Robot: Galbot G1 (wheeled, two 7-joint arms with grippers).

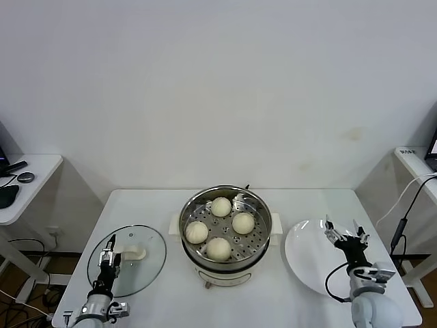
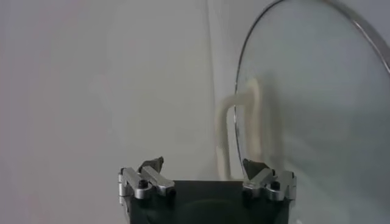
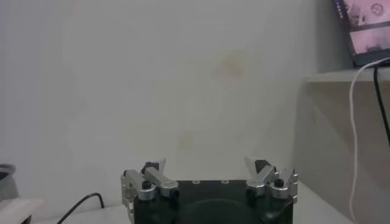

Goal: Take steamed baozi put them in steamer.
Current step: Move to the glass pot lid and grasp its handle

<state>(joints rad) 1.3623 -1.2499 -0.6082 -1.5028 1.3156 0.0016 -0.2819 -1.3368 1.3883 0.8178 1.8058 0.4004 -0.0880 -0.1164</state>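
Baozi [image 1: 219, 228] are all four being held on the steamer [image 1: 257, 251] tray, so nothing is being carried: left gripper [image 1: 107, 258] and right gripper [image 1: 346, 234] are being kept spread, empty.

We find no text, label, brand, number or sign that we can read. A lit screen [image 3: 365, 27] on the shelf beside the wall shows pinkish shapes, but nothing on it is legible to us.
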